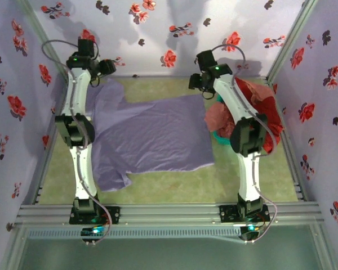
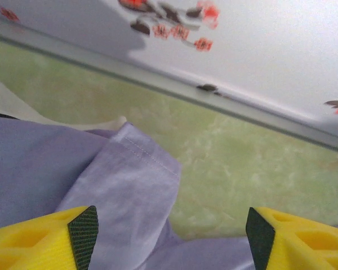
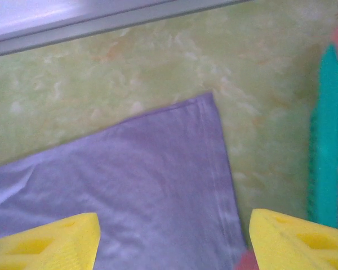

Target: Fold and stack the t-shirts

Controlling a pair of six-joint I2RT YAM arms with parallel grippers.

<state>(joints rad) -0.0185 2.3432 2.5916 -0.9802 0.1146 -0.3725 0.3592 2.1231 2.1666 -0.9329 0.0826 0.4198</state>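
One purple shirt [image 1: 152,135] lies spread flat on the green table [image 1: 174,185], a sleeve pointing toward my bases. At the shirt's far left, my left claw [image 2: 172,247] hangs over a rumpled sleeve, jaws apart, holding nothing. At its far right corner my right claw [image 3: 174,247] hangs likewise, jaws apart and empty. Just right of the shirt, a teal basket [image 3: 327,140] holds red and pink shirts [image 1: 267,104]. Beyond the shirt stands the flowered wall [image 1: 158,34].

table [image 1: 174,185]: green surface | lavender t-shirt [image 1: 158,132]: spread flat, centre-left | teal basket [image 3: 327,140]: right
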